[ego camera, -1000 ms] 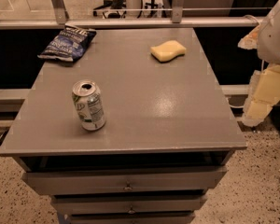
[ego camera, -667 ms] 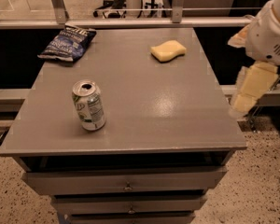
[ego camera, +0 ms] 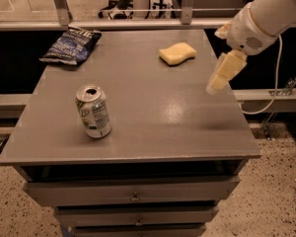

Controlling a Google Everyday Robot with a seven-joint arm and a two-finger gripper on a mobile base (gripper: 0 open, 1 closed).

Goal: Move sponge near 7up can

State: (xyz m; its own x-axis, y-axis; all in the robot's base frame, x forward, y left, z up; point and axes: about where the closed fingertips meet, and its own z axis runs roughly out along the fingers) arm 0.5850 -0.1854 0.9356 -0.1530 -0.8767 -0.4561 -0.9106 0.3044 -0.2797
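The pale yellow sponge (ego camera: 177,53) lies flat on the grey table top (ego camera: 153,107) at the far right. The 7up can (ego camera: 93,111) stands upright at the near left, silver top open, green and white label. My gripper (ego camera: 218,81) hangs over the table's right edge, to the right of and nearer than the sponge, apart from it. It holds nothing that I can see. The white arm (ego camera: 266,14) comes in from the upper right.
A dark blue snack bag (ego camera: 71,46) lies at the far left corner. The table is a cabinet with drawers (ego camera: 133,191) below. A rail and glass barrier (ego camera: 138,19) run behind the table. A cable hangs at the right.
The arm has swung left and up, bringing the gripper from beside the table's right side to over its right edge, closer to the sponge. Sponge, can and bag have not moved.
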